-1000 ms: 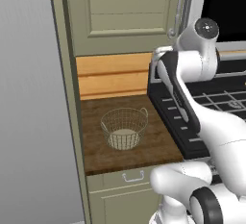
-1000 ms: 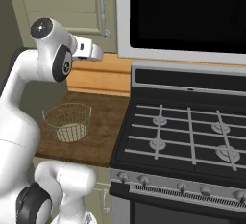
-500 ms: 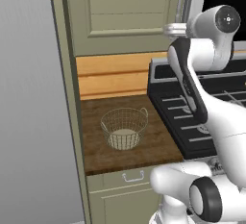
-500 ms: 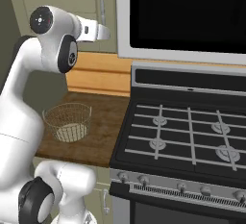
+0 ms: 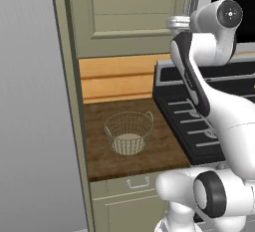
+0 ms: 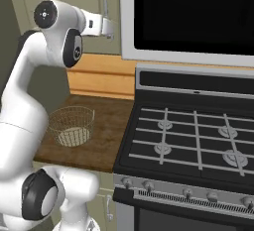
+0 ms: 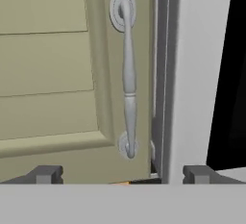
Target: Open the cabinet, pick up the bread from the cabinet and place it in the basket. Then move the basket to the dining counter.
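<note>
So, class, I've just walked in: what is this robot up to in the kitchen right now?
The arm has raised its open gripper in front of the cabinet, lined up with the silver handle at the door's right edge. The door is shut and the fingers are not touching the handle. The wire basket sits empty on the small wooden worktop below, beside the stove. No bread shows; it would be behind the door.
</note>
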Controlling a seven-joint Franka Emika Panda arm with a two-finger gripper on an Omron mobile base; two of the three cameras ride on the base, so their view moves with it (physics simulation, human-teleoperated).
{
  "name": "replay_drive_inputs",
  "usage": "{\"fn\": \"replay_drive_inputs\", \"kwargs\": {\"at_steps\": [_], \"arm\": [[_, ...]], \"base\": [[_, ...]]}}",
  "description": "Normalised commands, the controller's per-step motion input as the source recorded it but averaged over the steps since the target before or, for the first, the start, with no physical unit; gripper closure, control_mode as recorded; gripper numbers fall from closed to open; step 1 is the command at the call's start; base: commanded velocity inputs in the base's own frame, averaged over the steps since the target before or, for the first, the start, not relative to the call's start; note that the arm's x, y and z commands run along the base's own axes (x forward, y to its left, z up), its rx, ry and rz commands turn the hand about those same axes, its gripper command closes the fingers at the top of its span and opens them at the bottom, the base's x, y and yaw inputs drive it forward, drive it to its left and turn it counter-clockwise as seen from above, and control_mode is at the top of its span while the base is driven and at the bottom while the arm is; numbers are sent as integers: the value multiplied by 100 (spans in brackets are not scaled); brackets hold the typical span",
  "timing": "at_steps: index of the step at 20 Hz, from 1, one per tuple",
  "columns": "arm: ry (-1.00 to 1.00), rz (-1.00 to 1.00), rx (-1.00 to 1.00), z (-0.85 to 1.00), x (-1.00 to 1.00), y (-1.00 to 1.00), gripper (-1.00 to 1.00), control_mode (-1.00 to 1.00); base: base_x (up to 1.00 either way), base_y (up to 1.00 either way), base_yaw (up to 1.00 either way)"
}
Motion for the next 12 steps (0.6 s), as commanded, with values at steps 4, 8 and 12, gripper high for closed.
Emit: {"fn": "replay_drive_inputs", "kwargs": {"at_steps": [4, 8, 12], "arm": [[0, 0, 0, 0, 56, -6, -100, -100], [0, 0, 0, 0, 60, -11, -100, -100], [0, 0, 0, -1, 65, -11, -100, -100]], "base": [[0, 0, 0], [0, 0, 0], [0, 0, 0]]}}
